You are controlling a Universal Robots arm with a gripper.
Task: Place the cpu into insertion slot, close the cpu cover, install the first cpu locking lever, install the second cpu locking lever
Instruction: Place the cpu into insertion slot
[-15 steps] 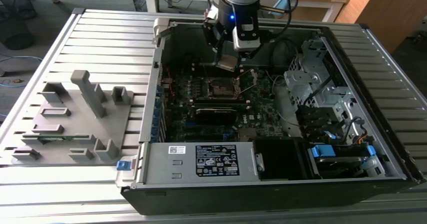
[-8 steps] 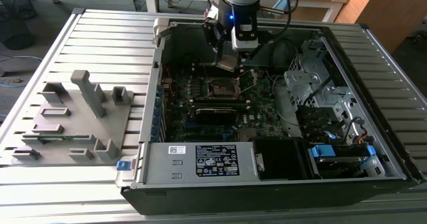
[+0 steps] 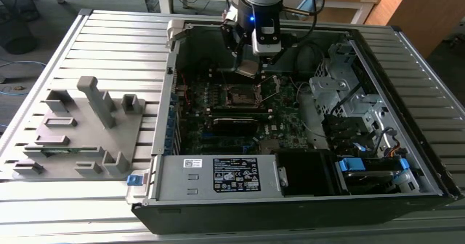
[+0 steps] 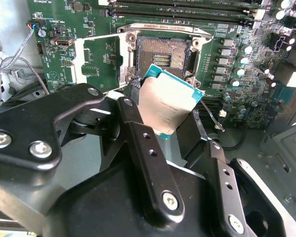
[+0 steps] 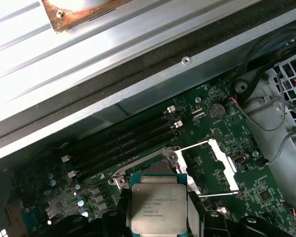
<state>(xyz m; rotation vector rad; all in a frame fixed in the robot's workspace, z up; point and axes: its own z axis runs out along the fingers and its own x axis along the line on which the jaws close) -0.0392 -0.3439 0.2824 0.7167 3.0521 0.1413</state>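
I see the cpu up in the air. The gripper has its two black fingers pressed on the cpu's edges, pinching it between them. The cpu is tipped a little. Its dull grey top shows in both wrist views, with a thin blue-green edge around it.

The cpu is not in the insertion slot yet. The slot sits just past the fingertips, close under the cpu. Its dark square middle is bare. In the second wrist view a corner of the cpu covers the slot's near rim.

The cpu cover is swung open, away from the slot. It is a silvery frame just beside the slot, off to one side of the gripper. Green board shows through its window. By the other finger, a thin metal rod sticks out near the slot.

All of this sits on the green motherboard. Long black memory slots run along the far side of the insertion slot from the gripper.

In the exterior view the arm comes down from above into the open computer case. The gripper hangs over the middle of the board. Outside the case, well apart from the gripper, a grey tray with blocky shapes lies on the slatted metal table, on the exterior view's left.
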